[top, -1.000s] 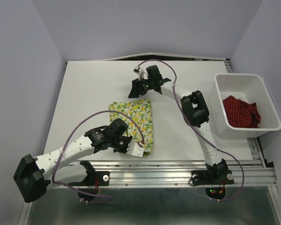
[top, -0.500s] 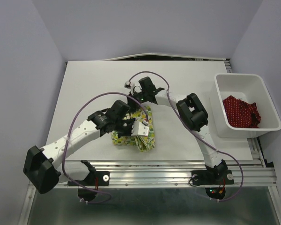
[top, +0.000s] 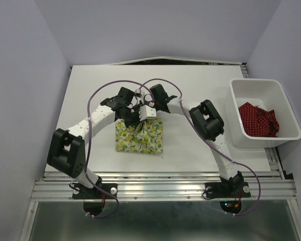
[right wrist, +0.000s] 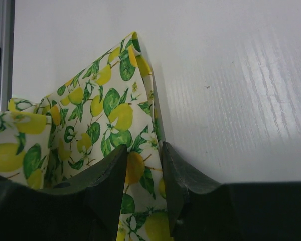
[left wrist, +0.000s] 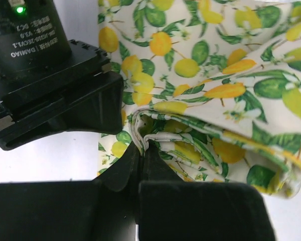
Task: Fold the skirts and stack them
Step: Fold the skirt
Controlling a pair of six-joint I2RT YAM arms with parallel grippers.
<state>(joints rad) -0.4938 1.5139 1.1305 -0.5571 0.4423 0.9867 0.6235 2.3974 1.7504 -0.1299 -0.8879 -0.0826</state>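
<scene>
The white skirt with lemons and leaves (top: 140, 138) lies folded on the table in the middle. My left gripper (top: 135, 118) is at its far edge, shut on a bunched fold of the lemon skirt (left wrist: 200, 100), pinched at the fingertips (left wrist: 125, 163). My right gripper (top: 148, 109) is right beside it at the same far edge. Its jaws stand a little apart and straddle the skirt's edge (right wrist: 105, 105), which lies flat between the fingertips (right wrist: 178, 168) without being pinched. The red dotted skirt (top: 258, 120) lies crumpled in the white bin.
The white plastic bin (top: 263, 143) stands at the right edge of the table. Both arms and their purple cables cross above the table's middle. The metal rail runs along the near edge (top: 165, 183).
My left gripper has carried the lemon skirt's near edge up and over to the far edge, folding it. My right gripper has come down slightly onto the far edge.
</scene>
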